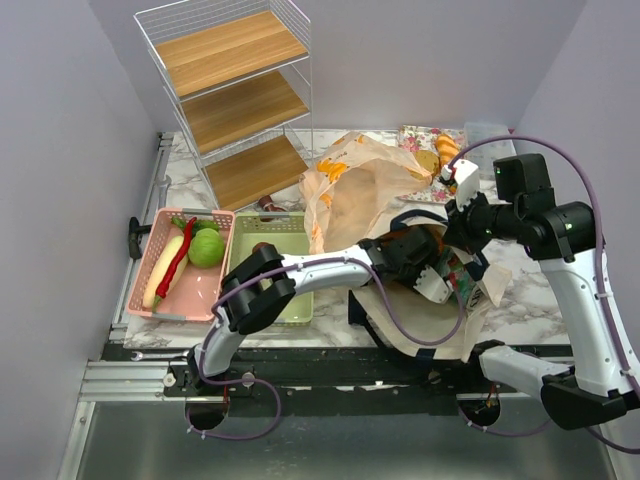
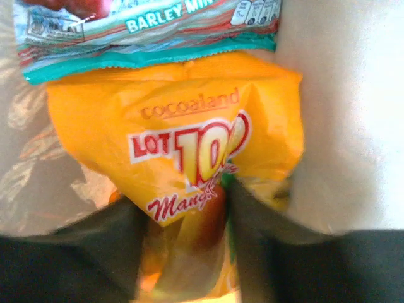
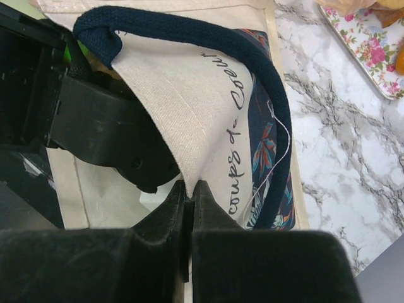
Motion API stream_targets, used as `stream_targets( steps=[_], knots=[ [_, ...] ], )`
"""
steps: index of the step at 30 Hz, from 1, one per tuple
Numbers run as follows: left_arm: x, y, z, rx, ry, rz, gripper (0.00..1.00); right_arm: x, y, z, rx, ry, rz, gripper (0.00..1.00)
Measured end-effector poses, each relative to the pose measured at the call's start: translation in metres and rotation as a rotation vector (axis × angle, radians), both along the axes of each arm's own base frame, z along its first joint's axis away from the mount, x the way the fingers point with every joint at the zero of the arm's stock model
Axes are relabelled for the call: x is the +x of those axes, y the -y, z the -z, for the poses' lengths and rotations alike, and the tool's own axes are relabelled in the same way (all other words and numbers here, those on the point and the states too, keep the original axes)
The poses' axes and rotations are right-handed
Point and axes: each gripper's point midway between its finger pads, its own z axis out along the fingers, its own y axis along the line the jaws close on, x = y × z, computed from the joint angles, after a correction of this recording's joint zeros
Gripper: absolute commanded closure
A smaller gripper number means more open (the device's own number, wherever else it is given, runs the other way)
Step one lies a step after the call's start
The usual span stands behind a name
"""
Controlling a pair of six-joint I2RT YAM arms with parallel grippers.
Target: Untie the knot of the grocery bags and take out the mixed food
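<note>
Currently: grocery bag (image 1: 350, 195) lies crumpled beyond and left of right gripper (image 3: 189, 196), which is pinched tight on canvas tote (image 3: 208, 120) rim beside its dark handle (image 3: 278, 126). Left gripper (image 2: 186, 252) is closing on orange snack packet (image 2: 183, 120); teal packet (image 2: 145, 38) overlaps it just beyond.

White arm links (image 1: 320, 268), black joints (image 1: 262, 290), purple cables (image 1: 240, 437)

Grocery bag (image 1: 362, 190): tan, orange print, crumpled, slumped mid-table behind canvas tote (image 3: 208, 107). Orange snack packet (image 2: 183, 126) is inside the tote, lower end between left gripper's closing jaws. Teal packet (image 2: 145, 38) overlaps its top edge. Green vegetable (image 1: 206, 248), radish (image 1: 160, 275), chilli (image 1: 178, 258) lie in pink basket (image 1: 200, 290). Bread rolls (image 1: 447, 150) sit on floral tray (image 1: 415, 135).
</note>
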Motion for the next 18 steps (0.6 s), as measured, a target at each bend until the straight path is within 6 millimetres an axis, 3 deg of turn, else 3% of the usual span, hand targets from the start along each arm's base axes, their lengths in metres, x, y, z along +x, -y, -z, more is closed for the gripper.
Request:
stream_targets(
  steps=[2,12,14,18],
  knots=[
    [-0.003,0.000,-0.003,-0.013,-0.014,-0.003,0.99,0.000,0.000,0.000,0.002,0.000,0.002,0.99],
    [-0.049,-0.025,-0.018,-0.052,-0.157,-0.040,1.00,0.007,-0.001,-0.007,0.044,0.020,0.081,0.99],
    [-0.064,-0.030,-0.031,-0.073,-0.211,-0.044,1.00,0.009,0.000,-0.006,0.047,0.029,0.099,0.99],
    [-0.093,-0.031,-0.077,-0.184,-0.310,-0.035,1.00,0.011,0.005,0.001,0.034,0.025,0.136,0.99]
  ],
)
